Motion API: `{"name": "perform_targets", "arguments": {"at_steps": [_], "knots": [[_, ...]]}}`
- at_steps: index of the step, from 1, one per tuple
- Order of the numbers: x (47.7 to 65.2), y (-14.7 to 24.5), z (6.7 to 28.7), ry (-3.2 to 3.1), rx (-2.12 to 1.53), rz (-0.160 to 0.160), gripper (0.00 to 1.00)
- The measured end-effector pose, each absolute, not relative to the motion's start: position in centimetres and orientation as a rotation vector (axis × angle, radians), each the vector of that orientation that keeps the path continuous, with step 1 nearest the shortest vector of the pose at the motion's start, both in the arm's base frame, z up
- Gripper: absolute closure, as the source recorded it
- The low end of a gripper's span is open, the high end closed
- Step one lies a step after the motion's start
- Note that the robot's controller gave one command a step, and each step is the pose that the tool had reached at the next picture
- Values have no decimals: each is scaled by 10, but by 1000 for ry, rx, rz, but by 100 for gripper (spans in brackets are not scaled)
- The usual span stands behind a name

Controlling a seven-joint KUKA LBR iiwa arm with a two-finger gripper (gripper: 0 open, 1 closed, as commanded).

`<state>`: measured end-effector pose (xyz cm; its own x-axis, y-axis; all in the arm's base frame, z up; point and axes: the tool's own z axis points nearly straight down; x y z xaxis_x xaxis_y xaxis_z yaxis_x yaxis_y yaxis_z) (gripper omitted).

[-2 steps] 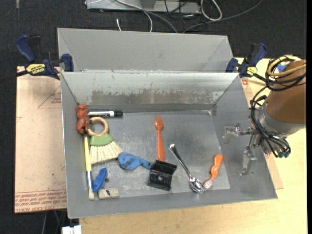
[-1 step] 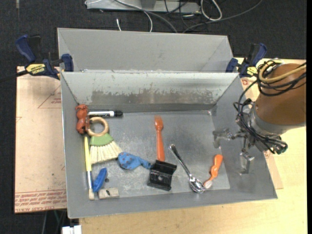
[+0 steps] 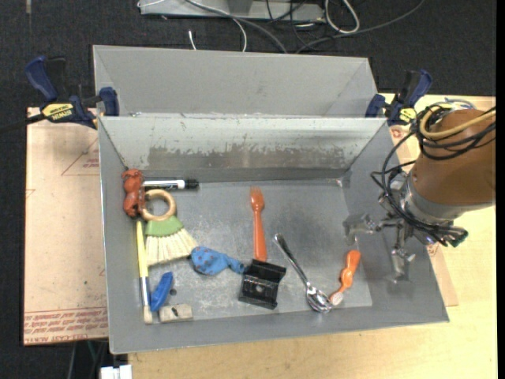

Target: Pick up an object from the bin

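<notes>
your gripper point(image 3: 399, 265) hangs by the bin's right wall point(image 3: 367, 172), just right of the small orange brush point(image 3: 348, 271); open or closed, i cannot tell. descend here and you'll probably scrape that slope, or shove the brush onto the 1 spoon point(image 3: 300, 279).
</notes>
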<state>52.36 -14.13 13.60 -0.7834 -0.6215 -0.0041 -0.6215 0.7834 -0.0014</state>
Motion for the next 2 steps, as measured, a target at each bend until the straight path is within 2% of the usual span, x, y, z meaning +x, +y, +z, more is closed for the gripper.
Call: {"name": "perform_targets", "arguments": {"at_steps": [1, 2], "knots": [[532, -135, 68, 2841, -1307, 38, 0], [544, -136, 70, 2750, -1484, -4, 100]]}}
